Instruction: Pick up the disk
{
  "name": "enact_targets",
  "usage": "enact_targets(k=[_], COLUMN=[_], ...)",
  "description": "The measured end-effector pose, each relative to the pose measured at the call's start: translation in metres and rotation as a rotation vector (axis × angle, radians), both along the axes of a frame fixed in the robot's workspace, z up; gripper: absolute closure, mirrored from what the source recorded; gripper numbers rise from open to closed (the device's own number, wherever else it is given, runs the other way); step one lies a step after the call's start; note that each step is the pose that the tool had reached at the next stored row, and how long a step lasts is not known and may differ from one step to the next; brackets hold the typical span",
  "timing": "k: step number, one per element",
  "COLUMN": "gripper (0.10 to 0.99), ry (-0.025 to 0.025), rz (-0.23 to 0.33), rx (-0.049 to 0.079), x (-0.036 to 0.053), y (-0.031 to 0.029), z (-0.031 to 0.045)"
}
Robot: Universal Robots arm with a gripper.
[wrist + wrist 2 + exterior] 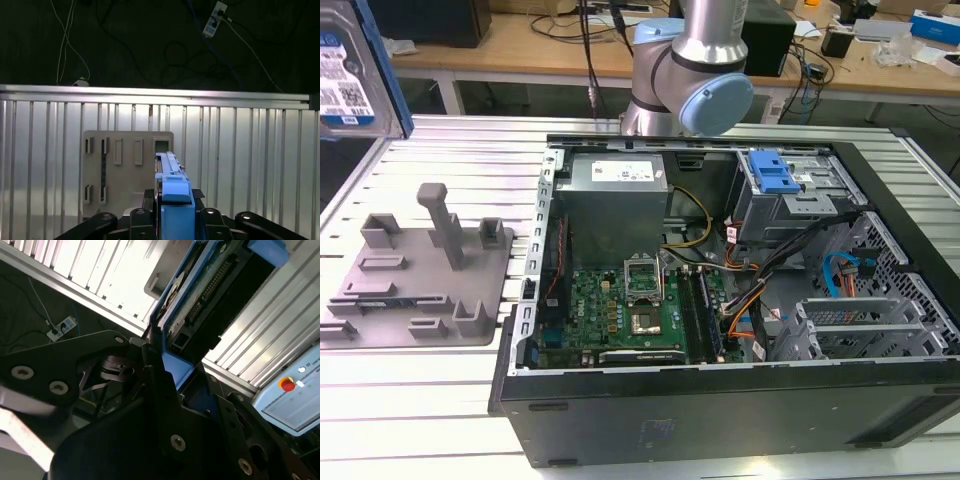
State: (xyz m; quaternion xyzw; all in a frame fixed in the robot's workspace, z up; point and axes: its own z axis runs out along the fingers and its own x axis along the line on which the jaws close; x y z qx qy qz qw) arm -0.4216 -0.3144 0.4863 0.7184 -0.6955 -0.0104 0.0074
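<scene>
Clamping the disk [172,200] edge-on between closed black fingers [142,216], the gripper [172,217] pinching its blue side rails in the first wrist view. Holding it aloft, clear of the slatted metal table [250,150], with the grey fixture [125,170] lying directly beneath. Showing the drive's connector edge [200,305] jutting out past the gripper in the second wrist view. Appearing at the exterior view's left top corner, label [345,70] facing outward, well apart from the open computer case [720,300] and the arm's base [690,70].
</scene>
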Motion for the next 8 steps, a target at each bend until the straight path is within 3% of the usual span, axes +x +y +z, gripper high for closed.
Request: enact_targets(k=[1,8], gripper=[0.718,0.718], ry=[0.0000,0.0000], rz=[0.000,0.000], rx=[0.002,0.002], x=[0.0001,0.0000], y=[0.0000,0.0000], z=[0.0028,0.0028])
